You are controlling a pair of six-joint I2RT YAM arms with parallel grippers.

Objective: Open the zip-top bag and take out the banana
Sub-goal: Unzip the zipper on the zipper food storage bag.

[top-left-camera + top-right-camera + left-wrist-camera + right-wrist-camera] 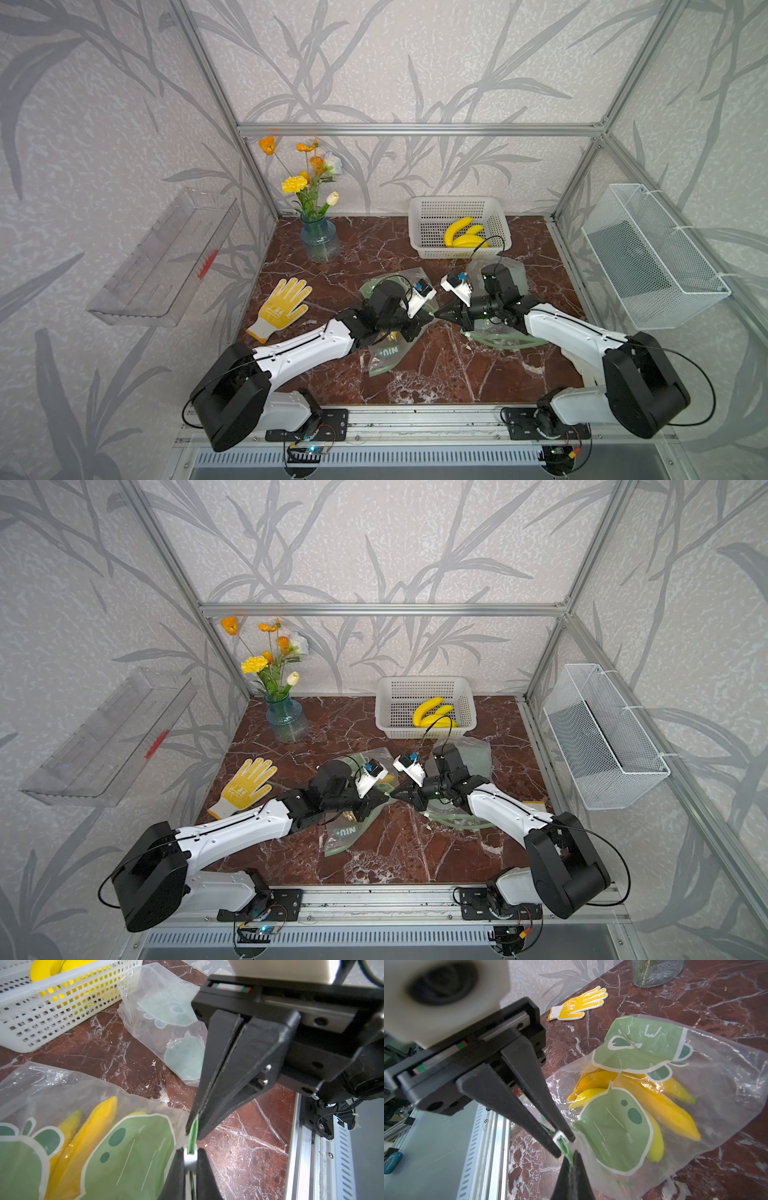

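Observation:
The zip-top bag, clear with green prints, lies on the marble table under my left arm in both top views. Yellow bananas show through its film, also in the left wrist view. My left gripper is shut on the bag's white zip slider. My right gripper faces it tip to tip and is shut on the green zip strip at the bag's corner. Both grippers meet mid-table, left gripper and right gripper.
A white basket holding loose bananas stands at the back. Empty clear bags lie under my right arm. A yellow glove and a blue vase of flowers sit at the left. A wire basket hangs on the right wall.

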